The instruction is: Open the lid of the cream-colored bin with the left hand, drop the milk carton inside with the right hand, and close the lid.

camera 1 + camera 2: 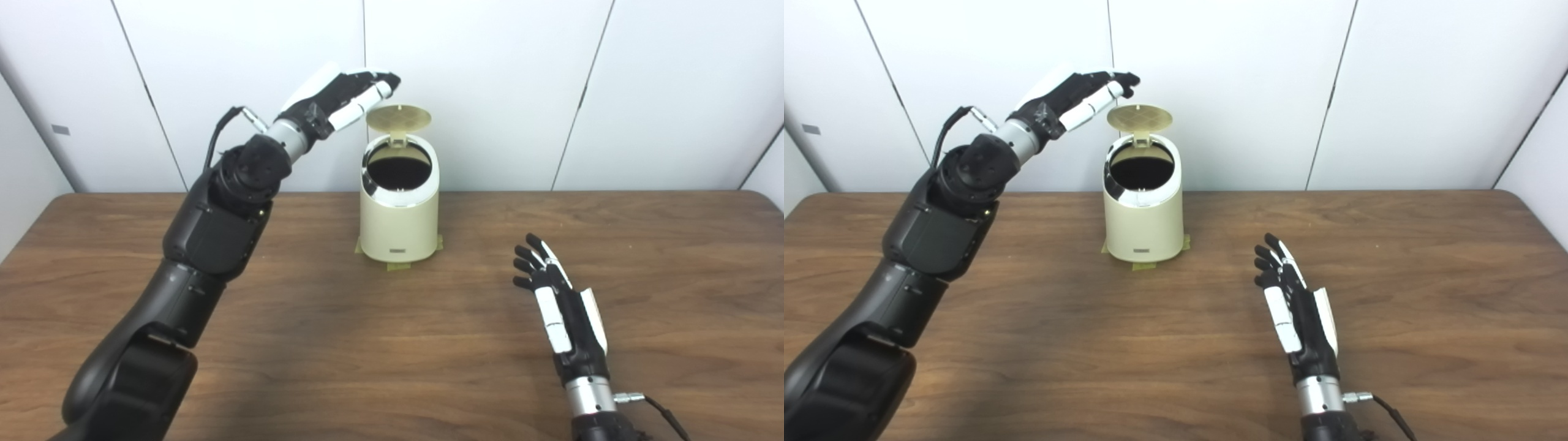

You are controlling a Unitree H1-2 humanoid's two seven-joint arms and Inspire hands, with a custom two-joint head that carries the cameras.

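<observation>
White wall panels behind, wood desk (pixel 392 343). I see the bin (pixel 399 214) with its lid (pixel 399 117) up; left hand (pixel 343 97) beside it, fingers loosely extended, empty. Right hand (pixel 560 306) spread, empty. No carton visible (inside already?). Lid looks light, hinged: I'd push its top edge down.

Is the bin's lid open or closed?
Open. The lid stands up behind the cream-colored bin, so you see its dark inside. The left hand hovers beside it.

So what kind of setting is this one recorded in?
Most likely a lab or test bench rather than a home: a bare wooden table against plain white wall panels, and the cream bin, lid up, taped down at its base.
</observation>
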